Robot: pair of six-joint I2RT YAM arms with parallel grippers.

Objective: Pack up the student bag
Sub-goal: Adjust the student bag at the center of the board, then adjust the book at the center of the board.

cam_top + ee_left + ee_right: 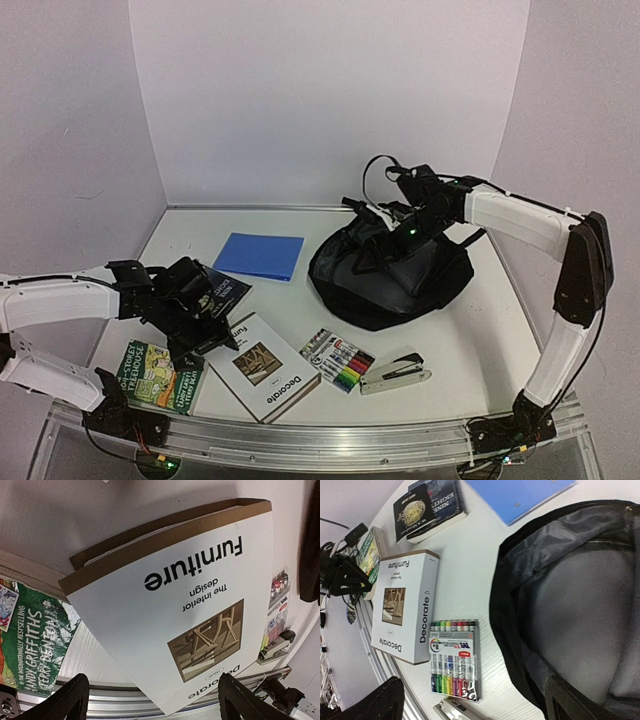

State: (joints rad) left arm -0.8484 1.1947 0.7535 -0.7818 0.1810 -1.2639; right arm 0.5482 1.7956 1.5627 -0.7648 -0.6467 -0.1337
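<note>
**Top view.** The left gripper (200,340) hangs low over the near-left part of the table (300,225), its arm stretched in from the left edge with the wrist tipped downward. Directly below its tips lies the white Furniture book (262,368). A green paperback (158,377) lies just to the gripper's left, a dark paperback (222,290) just behind it, and a blue folder (260,255) farther beyond. To its right, past the white book, a marker pack (338,360) and a stapler (395,372) lie side by side. The right arm rises from its base, bends high and reaches back towards the left. This sets the right gripper (410,228) over the student bag (390,280), which slumps on the table directly beneath it.

**Left wrist.** Both fingers (55,700) stand wide apart with nothing between them. The white book fills the space ahead, lying flat, with the green paperback at its left and the markers and stapler at its right. The bag's dark edge shows far right.

**Right wrist.** The fingers (585,700) are spread wide and hold nothing. The bag's open mouth and grey lining lie under the right finger. Beside the bag sits the marker pack, then the white book, with nothing lying over the opening.
</note>
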